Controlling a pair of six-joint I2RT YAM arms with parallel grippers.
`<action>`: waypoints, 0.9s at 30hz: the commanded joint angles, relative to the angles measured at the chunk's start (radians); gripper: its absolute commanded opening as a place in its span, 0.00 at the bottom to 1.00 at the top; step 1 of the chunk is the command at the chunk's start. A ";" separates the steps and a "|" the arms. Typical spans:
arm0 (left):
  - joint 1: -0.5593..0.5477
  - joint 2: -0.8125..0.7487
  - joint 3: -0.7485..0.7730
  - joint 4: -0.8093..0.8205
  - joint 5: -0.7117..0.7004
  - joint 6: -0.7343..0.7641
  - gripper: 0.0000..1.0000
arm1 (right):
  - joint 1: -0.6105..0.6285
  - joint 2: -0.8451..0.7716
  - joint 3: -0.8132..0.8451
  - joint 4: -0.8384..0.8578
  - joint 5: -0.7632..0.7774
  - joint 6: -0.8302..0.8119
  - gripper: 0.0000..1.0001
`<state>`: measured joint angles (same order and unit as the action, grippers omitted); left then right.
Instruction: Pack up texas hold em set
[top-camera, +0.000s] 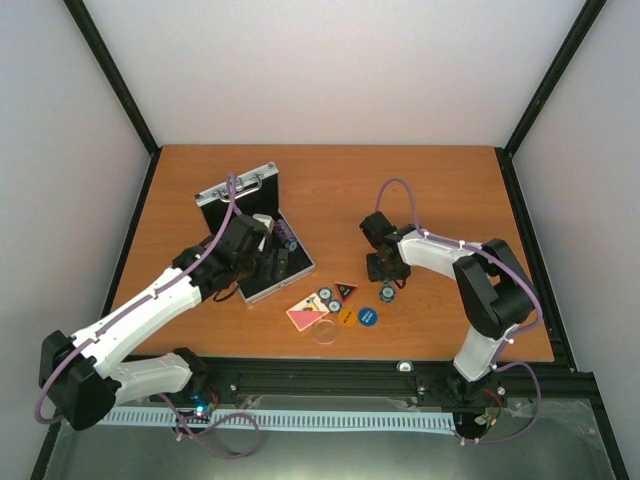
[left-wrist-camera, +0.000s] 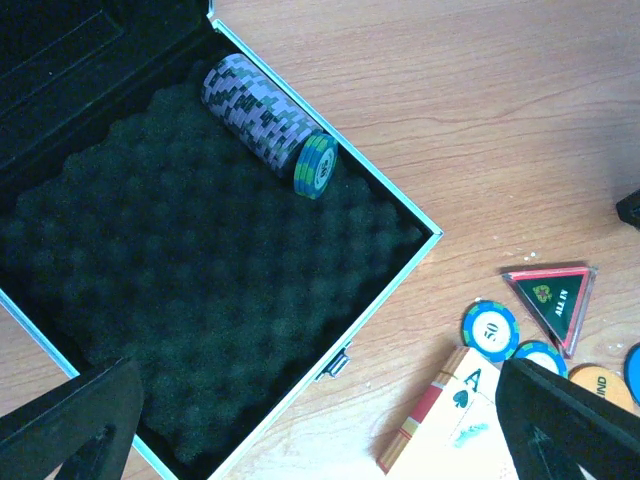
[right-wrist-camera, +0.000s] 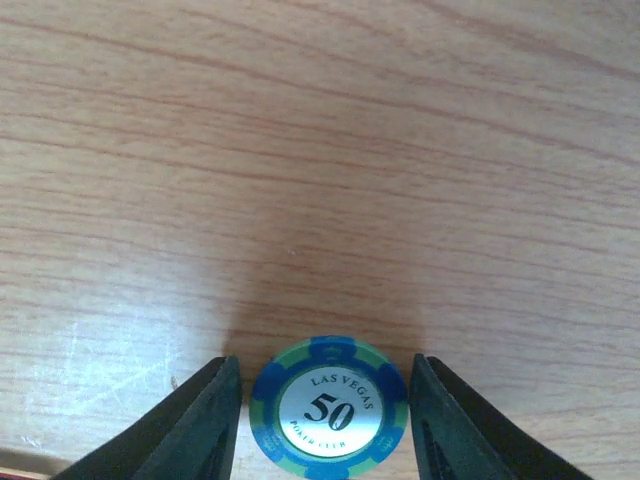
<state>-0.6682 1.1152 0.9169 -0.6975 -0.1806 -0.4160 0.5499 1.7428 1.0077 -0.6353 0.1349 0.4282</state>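
the left end effector (left-wrist-camera: 320, 430) hangs wide open, holding nothing, over the open case (left-wrist-camera: 200, 300). ahead of it a row of chips (left-wrist-camera: 262, 125) lies on its side, long axis along the case wall. the right end effector (right-wrist-camera: 322, 380) straddles a single chip (right-wrist-camera: 329, 410) lying flat on the table (right-wrist-camera: 320, 150), face up, round with no long axis. wood shows beside each finger, so it is not yet gripped. it should pinch squarely across the chip's widest line, rim centred on both fingers, before lifting.
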 joint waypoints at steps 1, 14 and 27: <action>-0.002 -0.020 0.023 -0.016 -0.015 -0.014 1.00 | -0.011 0.020 -0.044 0.002 0.016 0.001 0.45; -0.002 -0.025 0.017 -0.013 -0.014 -0.019 1.00 | -0.011 -0.020 -0.058 -0.017 0.040 0.014 0.50; -0.002 -0.017 0.017 -0.010 -0.011 -0.021 1.00 | -0.011 -0.023 -0.084 -0.003 0.026 0.024 0.27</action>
<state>-0.6682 1.1088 0.9169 -0.7048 -0.1837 -0.4232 0.5446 1.7058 0.9592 -0.5941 0.1505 0.4438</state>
